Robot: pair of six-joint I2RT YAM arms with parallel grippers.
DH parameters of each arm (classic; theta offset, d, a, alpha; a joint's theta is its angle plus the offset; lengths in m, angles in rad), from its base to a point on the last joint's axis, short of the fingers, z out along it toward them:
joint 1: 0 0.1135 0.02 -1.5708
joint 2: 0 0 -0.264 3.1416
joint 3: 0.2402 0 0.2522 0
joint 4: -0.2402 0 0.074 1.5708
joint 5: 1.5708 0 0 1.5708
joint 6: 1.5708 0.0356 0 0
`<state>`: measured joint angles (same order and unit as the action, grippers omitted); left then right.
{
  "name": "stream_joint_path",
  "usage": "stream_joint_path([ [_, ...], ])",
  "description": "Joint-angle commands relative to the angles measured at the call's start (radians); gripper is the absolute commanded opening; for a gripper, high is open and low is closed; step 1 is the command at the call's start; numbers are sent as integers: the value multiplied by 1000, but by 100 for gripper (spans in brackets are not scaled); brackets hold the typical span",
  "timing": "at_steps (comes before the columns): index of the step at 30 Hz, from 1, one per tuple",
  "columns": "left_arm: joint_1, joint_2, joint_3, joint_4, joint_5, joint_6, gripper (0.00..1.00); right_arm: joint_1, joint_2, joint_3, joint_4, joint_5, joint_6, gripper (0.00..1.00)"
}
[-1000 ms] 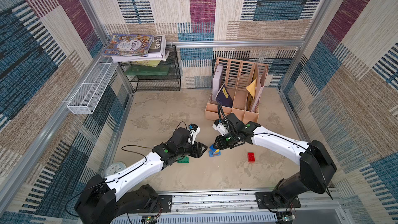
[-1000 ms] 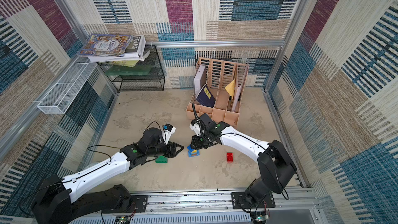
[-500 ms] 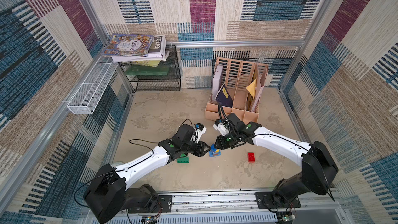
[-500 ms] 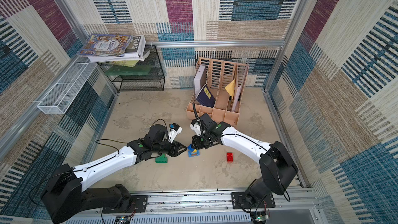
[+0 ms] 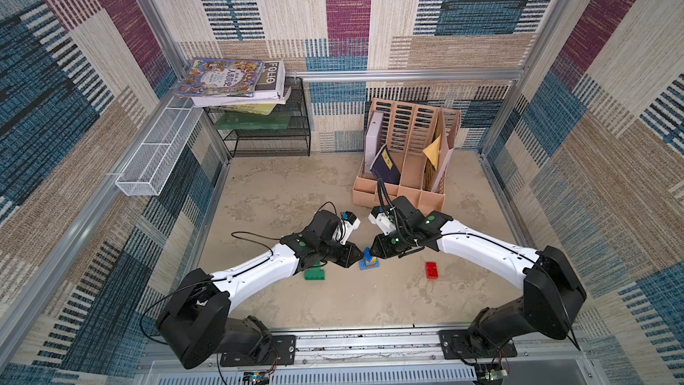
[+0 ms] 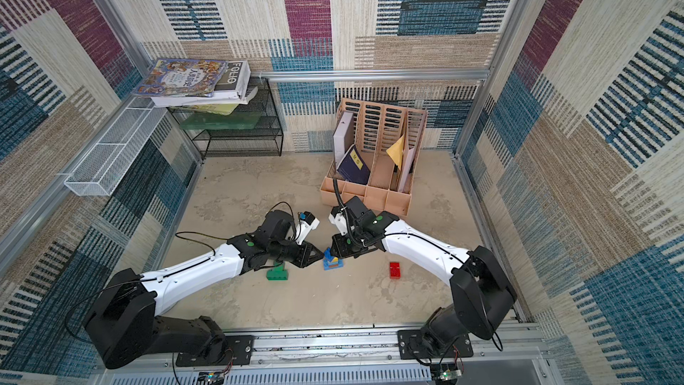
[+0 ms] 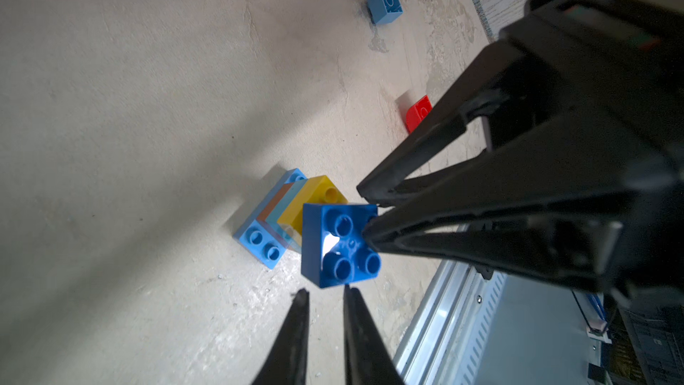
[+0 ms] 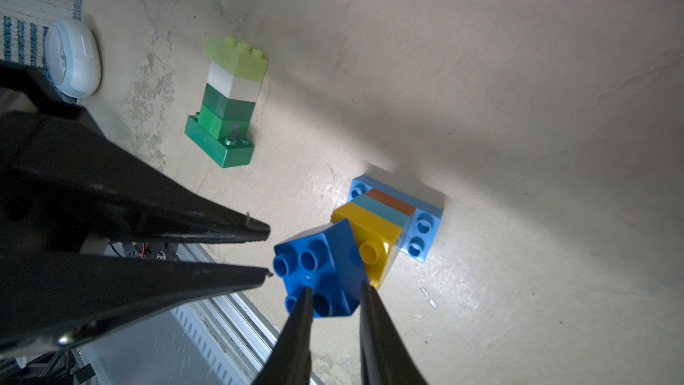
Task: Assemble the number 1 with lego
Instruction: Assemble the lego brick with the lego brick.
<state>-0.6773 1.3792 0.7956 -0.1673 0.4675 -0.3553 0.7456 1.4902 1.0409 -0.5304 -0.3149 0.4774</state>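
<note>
Both your tools are clenched, right tool (image 8: 335,292) on the tilted dark blue studded plastic brick (image 8: 325,253), left tool (image 7: 324,292) empty; seat it flat on the yellow plastic brick (image 8: 370,231).

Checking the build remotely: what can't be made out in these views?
Both top views: green stack mostly under the left arm.
Left wrist view: red brick partly behind the right gripper.
Wrist views: whether the dark blue brick is seated on the yellow brick; its own body hides the joint.
</note>
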Motion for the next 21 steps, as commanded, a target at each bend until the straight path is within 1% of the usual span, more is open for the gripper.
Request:
stream_joint_path([
  [1,-1,5,8,-4,3,13,18,5,-7,-5,-7,6,7,24],
  [10,-1,22,33,-1,-23,16,18,11,-22,-18,-7,8,14,23],
  [21,0,42,53,3,-22,24,18,2,-33,-25,-9,19,21,25],
])
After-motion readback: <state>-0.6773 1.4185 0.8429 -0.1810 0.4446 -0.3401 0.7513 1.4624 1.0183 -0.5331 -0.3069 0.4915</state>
